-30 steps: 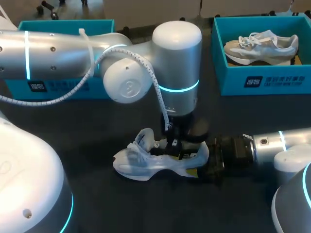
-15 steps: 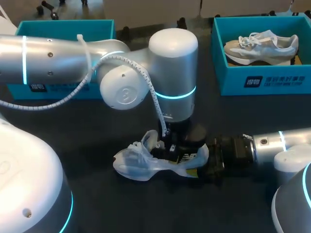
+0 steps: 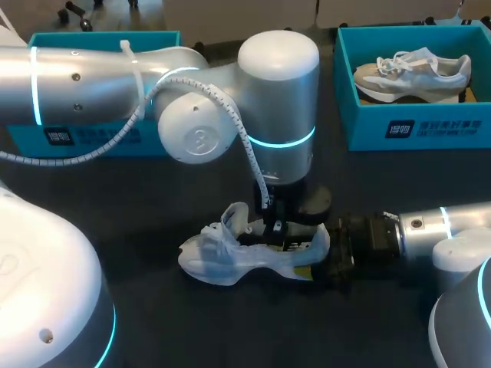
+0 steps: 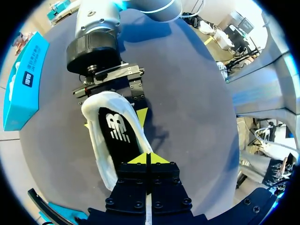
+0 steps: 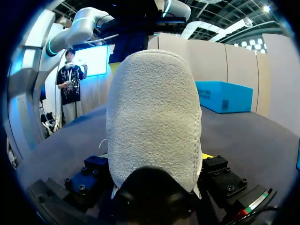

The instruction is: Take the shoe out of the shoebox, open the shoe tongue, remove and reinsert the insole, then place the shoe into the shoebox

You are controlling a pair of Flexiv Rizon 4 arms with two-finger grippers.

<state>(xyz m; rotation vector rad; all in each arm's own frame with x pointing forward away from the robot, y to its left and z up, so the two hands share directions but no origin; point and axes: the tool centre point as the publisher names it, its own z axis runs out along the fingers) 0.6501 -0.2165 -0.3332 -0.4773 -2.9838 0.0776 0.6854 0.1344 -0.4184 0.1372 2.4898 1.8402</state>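
White shoe [image 3: 226,259]: set on table [image 3: 138,207], heel clamped between right gripper [image 3: 321,259] fingers. Left gripper [image 4: 146,158]: fingers pressed together, held over shoe's insole [image 4: 117,136].

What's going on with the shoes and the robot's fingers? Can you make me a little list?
White shoe: on the black table, out of its box
Insole: black, inside the shoe
Right fingers: clamped on the heel from both sides
Left fingers: shut together, over the insole
Other shoe: in the teal box
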